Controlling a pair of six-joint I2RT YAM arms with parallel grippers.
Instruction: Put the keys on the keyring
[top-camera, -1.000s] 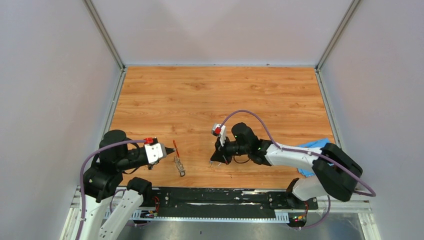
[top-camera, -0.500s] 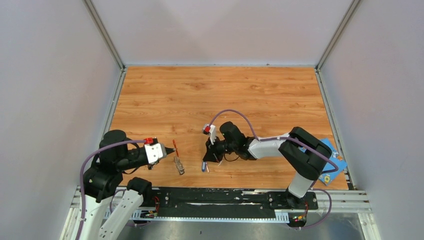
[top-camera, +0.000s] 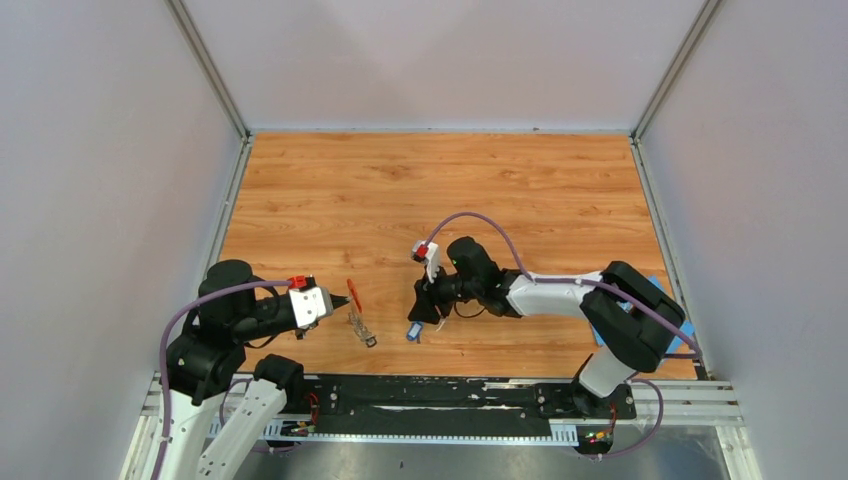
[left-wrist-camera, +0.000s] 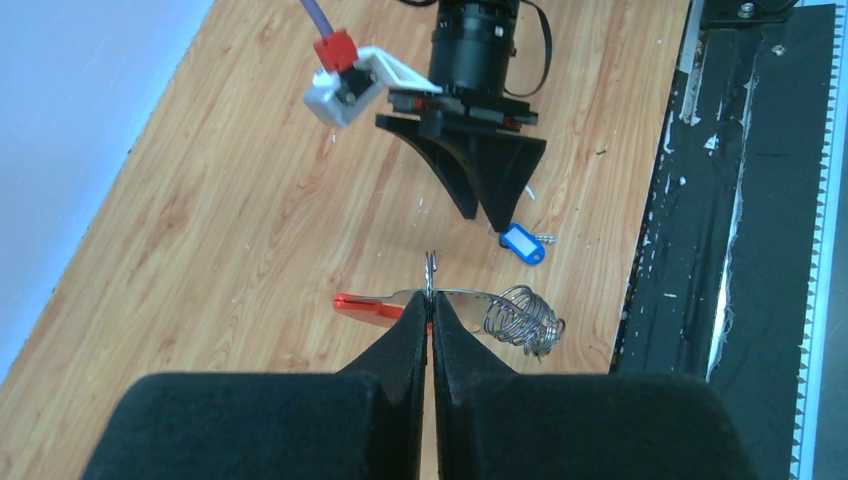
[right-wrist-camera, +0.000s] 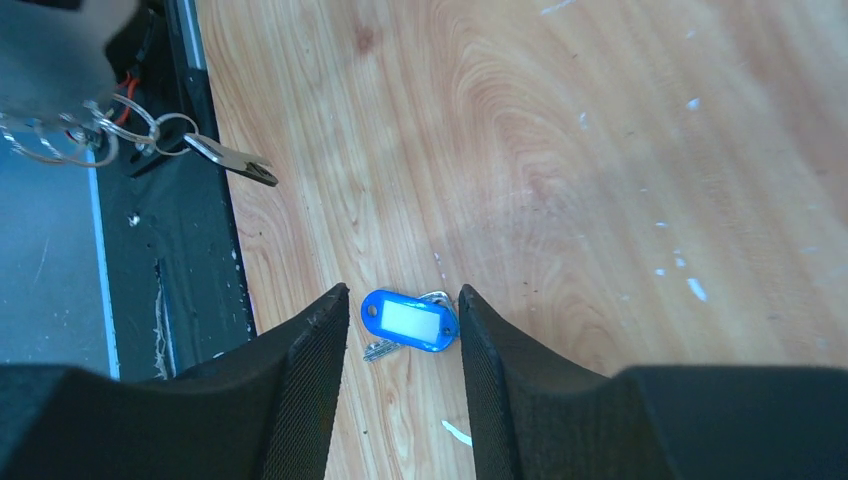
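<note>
L gripper (left-wrist-camera: 430, 312) is clamped shut on the thin wire of the keyring (left-wrist-camera: 520, 320), red loop on one side, grey rings bunched on the other. R gripper (right-wrist-camera: 402, 295) jaws are apart, nothing held. Blue-tag key (right-wrist-camera: 408, 322) lies flat on the table (top-camera: 450, 190) between the fingers, near the black rail (left-wrist-camera: 700, 200). Risks, as judged: the key is thin & flat, so it could be skidded or flipped when the jaws are closed. Or only the plastic tag gets pinched and the metal bit is left at an odd angle, so threading fails. If nudged fwd, it could be lost onto the rail. The keyring is held by wire only, so it could be swivelled or pulled out under threading force.
</note>
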